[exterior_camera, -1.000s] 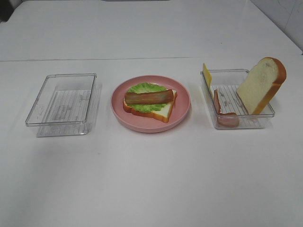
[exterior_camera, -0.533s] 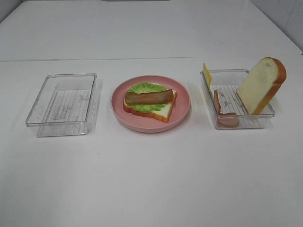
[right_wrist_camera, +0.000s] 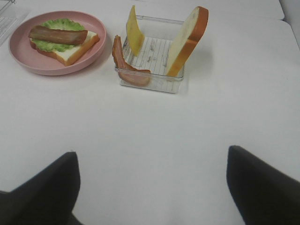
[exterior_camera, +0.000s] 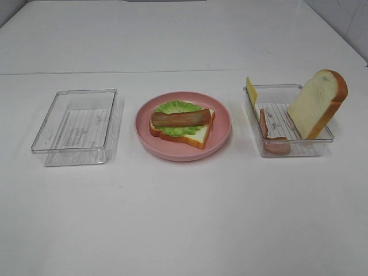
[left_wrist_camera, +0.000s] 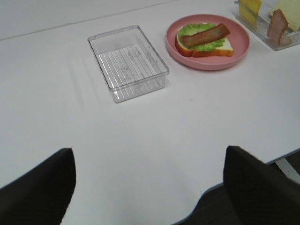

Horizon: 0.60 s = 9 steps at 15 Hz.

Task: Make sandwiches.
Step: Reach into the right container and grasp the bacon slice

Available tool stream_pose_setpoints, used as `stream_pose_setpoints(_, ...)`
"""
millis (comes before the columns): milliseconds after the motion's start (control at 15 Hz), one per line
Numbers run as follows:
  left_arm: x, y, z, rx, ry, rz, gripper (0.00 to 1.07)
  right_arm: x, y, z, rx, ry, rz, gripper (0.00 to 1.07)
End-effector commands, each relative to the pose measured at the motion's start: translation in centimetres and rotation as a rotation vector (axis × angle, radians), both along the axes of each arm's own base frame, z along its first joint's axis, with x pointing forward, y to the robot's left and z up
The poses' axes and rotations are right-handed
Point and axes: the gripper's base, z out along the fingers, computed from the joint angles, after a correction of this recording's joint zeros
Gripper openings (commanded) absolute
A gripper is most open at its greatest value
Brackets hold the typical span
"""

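This looks like a lab test bench rather than a kitchen. A plain white table (exterior_camera: 184,218) carries a few staged props in a tidy row. A clear plastic tray (exterior_camera: 72,156) sits on the left and a pink plate (exterior_camera: 221,129) with a half-built toy sandwich (exterior_camera: 181,123) in the middle. A second clear tray (exterior_camera: 299,148) on the right holds a toy bread slice (exterior_camera: 316,103). A seam crosses the far side of the white surface.
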Motion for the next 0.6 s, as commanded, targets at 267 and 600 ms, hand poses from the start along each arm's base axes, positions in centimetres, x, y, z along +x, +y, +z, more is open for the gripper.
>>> stream_pose_setpoints(267, -0.4, 0.1, -1.4, -0.005, 0.014, 0.001, 0.8, 6.3, 0.0, 4.6, 0.02, 0.07, -0.024, 0.75)
stream_pose_setpoints(600, 0.5, -0.3, -1.6, -0.039, -0.042, -0.007, 0.8, 18.6, 1.3, 7.9, 0.107, 0.384, 0.068, 0.75)
